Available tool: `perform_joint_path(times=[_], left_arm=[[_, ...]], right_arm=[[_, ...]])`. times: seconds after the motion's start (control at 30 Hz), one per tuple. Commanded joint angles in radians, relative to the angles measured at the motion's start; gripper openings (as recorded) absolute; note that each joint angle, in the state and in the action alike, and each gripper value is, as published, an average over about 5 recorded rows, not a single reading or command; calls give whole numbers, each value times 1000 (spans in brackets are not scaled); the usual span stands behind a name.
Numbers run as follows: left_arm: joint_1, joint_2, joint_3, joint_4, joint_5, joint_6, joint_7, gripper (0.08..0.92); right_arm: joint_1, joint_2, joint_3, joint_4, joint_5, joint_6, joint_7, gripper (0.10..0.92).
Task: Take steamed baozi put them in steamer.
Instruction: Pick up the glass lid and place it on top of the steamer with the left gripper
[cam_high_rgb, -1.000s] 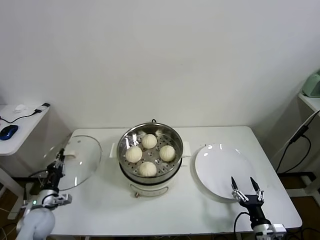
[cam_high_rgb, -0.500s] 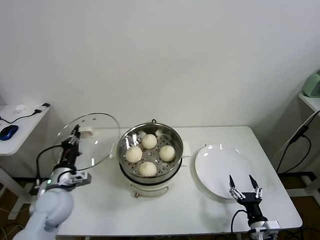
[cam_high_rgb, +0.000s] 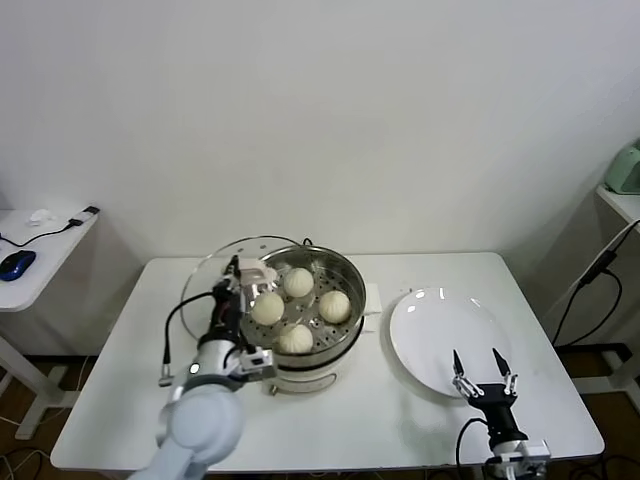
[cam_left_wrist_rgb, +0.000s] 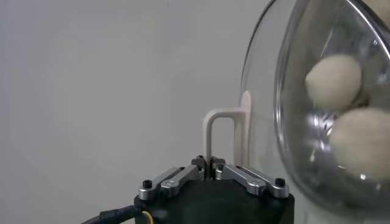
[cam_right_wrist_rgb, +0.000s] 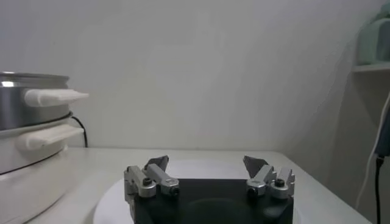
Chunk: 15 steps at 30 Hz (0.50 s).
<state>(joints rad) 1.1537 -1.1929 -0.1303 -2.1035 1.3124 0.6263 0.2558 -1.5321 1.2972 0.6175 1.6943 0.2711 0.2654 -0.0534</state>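
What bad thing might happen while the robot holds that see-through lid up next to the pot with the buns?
The left gripper pinches only the thin white handle of the glass lid, so the lid might twist or slip out. The lid hangs tilted beside the steamer rim; it might bump it or land crooked. The baozi sit near that edge.

white plate (cam_high_rgb: 440, 335) on table (cam_high_rgb: 540, 330); glass lid (cam_high_rgb: 215, 275) tilted; blue mouse (cam_high_rgb: 17, 263) on side desk (cam_high_rgb: 50, 245).
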Motion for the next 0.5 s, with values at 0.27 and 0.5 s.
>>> perform_joint_path(times=[0.27,0.5], left_arm=[[-62,-167,222,12,231,127,125,139],[-98,-255,261,112,281,129,116,139]], right_arm=[[-12,12,3,-21,-14,39,14,823],[-14,19,6,-31,-14,62,26,823]])
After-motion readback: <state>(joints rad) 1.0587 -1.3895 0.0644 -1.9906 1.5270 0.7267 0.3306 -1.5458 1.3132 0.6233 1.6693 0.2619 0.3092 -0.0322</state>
